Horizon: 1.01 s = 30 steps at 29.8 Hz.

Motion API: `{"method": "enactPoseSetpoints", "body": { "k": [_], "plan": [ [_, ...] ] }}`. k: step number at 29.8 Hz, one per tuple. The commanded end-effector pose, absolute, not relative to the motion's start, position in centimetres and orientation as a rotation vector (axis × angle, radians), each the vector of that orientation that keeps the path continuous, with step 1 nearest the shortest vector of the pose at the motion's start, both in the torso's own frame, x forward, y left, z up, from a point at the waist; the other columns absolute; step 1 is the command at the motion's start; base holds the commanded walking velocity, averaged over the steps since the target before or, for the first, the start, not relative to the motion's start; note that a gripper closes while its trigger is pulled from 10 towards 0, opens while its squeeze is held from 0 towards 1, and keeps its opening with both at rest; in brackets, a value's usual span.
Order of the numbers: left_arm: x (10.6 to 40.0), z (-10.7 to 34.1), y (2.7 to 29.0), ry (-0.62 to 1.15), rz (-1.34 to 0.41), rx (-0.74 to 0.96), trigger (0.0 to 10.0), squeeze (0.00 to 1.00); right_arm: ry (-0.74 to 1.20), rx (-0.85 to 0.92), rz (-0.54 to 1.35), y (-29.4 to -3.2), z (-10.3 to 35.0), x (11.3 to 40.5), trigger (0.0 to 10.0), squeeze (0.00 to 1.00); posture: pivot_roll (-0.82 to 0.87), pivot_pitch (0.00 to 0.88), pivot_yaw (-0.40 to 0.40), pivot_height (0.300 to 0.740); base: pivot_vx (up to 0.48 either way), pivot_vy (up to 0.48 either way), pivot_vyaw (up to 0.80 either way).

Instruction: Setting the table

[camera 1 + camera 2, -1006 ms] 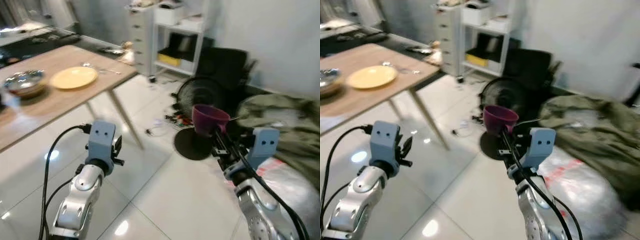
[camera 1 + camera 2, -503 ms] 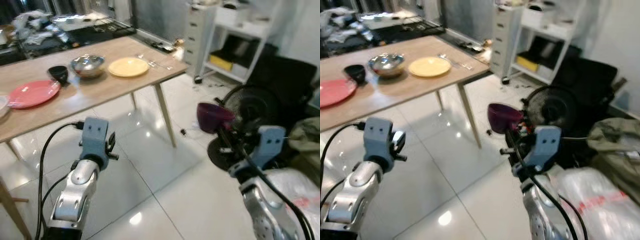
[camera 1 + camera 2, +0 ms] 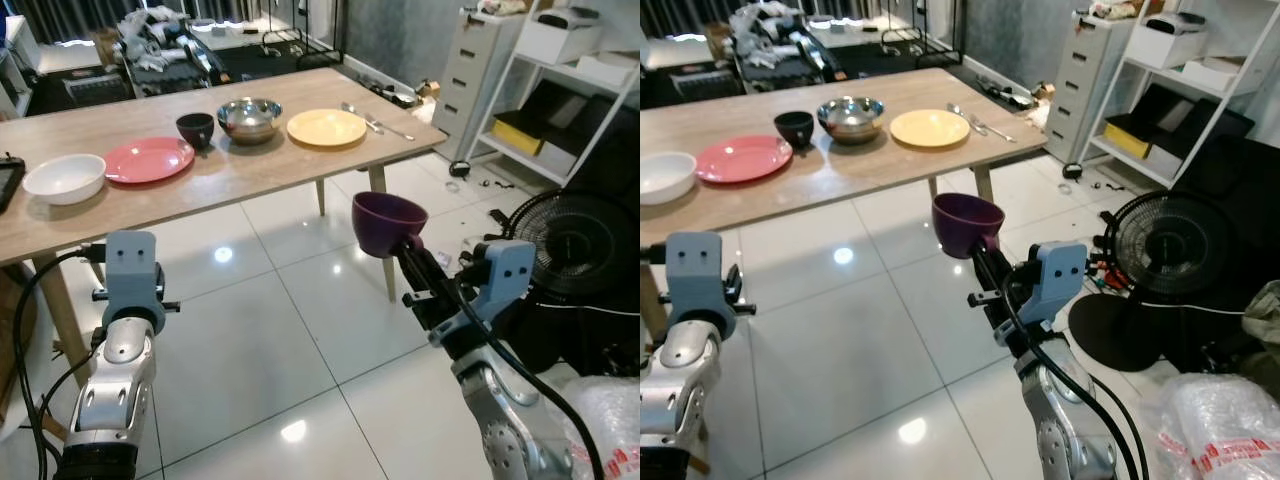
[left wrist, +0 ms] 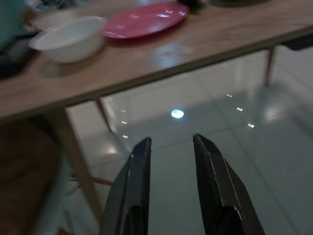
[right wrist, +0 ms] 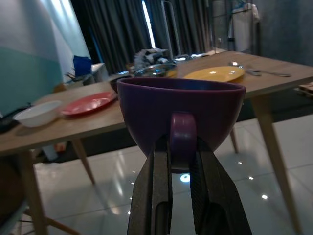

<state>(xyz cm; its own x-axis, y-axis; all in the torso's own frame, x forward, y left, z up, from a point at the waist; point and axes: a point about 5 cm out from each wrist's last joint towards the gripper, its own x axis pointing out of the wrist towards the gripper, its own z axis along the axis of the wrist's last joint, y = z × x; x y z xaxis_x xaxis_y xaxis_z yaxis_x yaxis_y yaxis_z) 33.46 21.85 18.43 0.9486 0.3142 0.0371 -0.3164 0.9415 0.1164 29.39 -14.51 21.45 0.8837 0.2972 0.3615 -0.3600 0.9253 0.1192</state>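
Note:
My right gripper (image 5: 182, 147) is shut on the handle of a purple cup (image 3: 388, 222), holding it upright above the tiled floor, short of the near right corner of the wooden table (image 3: 250, 165). Along the table stand a white bowl (image 3: 64, 177), a red plate (image 3: 149, 159), a small black bowl (image 3: 195, 128), a steel bowl (image 3: 249, 117) and a yellow plate (image 3: 326, 127), with cutlery (image 3: 375, 118) beside it. My left gripper (image 4: 171, 139) is open and holds nothing, low in front of the table's left end.
A floor fan (image 3: 580, 245) stands to the right, with a white shelf unit (image 3: 590, 60) and a drawer cabinet (image 3: 480, 75) behind it. A plastic bag (image 3: 1220, 430) lies at the lower right. Glossy tiles (image 3: 260, 350) stretch between me and the table.
The whole view has swung left, from the fan and clutter to the table, now seen along its full length. The purple cup stays in my right gripper.

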Motion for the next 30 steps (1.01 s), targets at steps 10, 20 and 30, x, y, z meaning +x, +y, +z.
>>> {"method": "enactPoseSetpoints", "body": {
  "k": [10,20,30],
  "plan": [
    [33.6,18.2,21.3,-0.014,0.320,0.130,10.0,0.00,-0.344,0.198,0.318,-14.8,21.3,29.7,10.0,0.00,0.04,0.073,0.078,0.740,0.478,0.000,0.72],
    [33.6,18.2,21.1,-0.015,0.311,0.131,10.0,0.00,-0.343,0.237,0.248,-15.8,21.4,30.2,10.0,0.00,0.04,0.064,0.079,0.740,0.478,0.000,0.34],
    [33.7,18.2,21.0,-0.019,0.303,0.130,10.0,0.00,-0.367,0.286,0.261,-15.8,21.8,30.2,10.0,0.00,0.04,0.059,0.079,0.740,0.480,0.000,0.00]
  ]
}}
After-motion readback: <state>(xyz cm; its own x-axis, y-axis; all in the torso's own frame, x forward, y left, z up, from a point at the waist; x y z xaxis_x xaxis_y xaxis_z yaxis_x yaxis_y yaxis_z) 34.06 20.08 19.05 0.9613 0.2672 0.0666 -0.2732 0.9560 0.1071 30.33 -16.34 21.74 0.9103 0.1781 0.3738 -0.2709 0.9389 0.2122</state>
